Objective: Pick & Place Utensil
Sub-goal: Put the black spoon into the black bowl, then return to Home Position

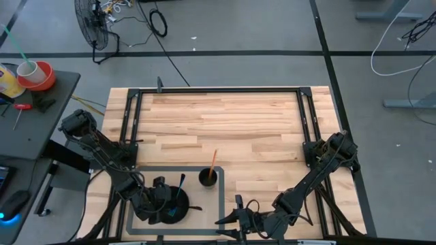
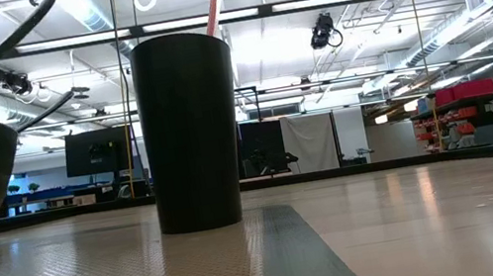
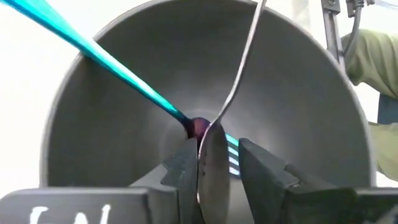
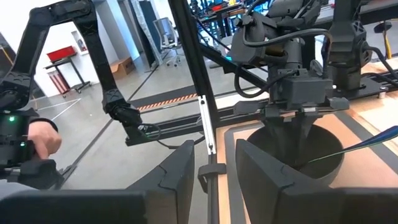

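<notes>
**Spoon in bowl, left claw slack around it**

Spoon (image 3: 208, 180) stands in the grey bowl (image 3: 124, 81), at the near left of the table (image 1: 225, 122). Its scoop end is down at the bottom of the bowl and its thin metal handle curves up past the rim. A teal-handled utensil (image 3: 93, 46) leans in the same bowl, its tip meeting the spoon at the bottom.

Left claw (image 3: 217, 152) reaches down into the bowl, fingers parted either side of the spoon's scoop. The spoon leans on one finger and a gap shows on the other side, so nothing is clamped.

Right claw (image 1: 228, 223) waits at the near table edge, just right of the bowl, fingers apart and empty. Black cup (image 1: 208, 177) with an orange stick (image 1: 213, 160) stands close by, beyond the bowl.

Handling, as judged:
- Spoon looks to be polished metal: stiff, light, not fragile, likely slippery against hard fingers.
- The scoop is curved and widest across. A pinch there may let it swivel or squirt out.
- The narrow neck, just above the scoop, looks the better place to hold. It is flatter, fits between the fingers and sits nearer the balance point.
- The long handle will act as a lever, so expect it to tip if the hold is loose.
- The teal utensil touches the spoon and could be dragged along by any lift.
- The bowl wall is close on all sides, leaving little room to open wide.
</notes>
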{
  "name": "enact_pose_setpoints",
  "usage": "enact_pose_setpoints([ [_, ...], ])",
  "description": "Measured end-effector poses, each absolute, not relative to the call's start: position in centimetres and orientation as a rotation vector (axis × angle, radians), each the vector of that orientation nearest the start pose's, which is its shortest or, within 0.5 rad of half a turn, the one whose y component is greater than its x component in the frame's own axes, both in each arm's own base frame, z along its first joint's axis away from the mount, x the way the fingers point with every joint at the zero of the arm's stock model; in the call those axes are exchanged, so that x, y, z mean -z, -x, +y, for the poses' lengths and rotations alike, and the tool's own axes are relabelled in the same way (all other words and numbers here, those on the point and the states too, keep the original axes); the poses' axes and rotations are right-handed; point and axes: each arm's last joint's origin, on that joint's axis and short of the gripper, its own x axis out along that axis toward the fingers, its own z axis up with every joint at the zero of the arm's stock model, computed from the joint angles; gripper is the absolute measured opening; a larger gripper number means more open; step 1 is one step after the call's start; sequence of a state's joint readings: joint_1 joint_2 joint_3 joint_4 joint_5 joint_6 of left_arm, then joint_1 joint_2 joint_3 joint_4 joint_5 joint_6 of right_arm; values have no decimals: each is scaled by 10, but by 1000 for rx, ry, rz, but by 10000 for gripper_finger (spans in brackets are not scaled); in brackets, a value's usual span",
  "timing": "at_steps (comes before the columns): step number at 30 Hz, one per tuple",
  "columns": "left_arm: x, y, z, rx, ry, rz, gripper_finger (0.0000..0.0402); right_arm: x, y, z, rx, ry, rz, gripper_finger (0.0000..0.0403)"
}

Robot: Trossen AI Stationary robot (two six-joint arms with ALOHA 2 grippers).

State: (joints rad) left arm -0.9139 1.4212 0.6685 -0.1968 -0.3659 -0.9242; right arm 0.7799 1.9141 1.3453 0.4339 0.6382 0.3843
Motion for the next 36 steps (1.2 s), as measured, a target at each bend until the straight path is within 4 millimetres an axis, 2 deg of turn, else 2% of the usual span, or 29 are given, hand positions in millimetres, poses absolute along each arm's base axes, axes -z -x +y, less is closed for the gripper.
enact_pose_setpoints([
  [7,-179,-165,-197,122,266,904,142,-259,-324,295,-117,-287,127,121],
  [13,-199,-159,-187,97,241,890,139,-258,-325,294,-115,-277,135,121],
  [21,-236,-150,-166,33,160,633,129,-254,-329,288,-91,-258,164,121],
  [23,-240,-147,-160,-2,135,566,125,-252,-330,286,-84,-248,181,121],
  [28,-232,-145,-147,-22,148,492,112,-248,-334,281,-94,-221,217,121],
  [36,-203,-149,-125,-56,149,379,82,-244,-345,266,-52,-136,252,105],
])
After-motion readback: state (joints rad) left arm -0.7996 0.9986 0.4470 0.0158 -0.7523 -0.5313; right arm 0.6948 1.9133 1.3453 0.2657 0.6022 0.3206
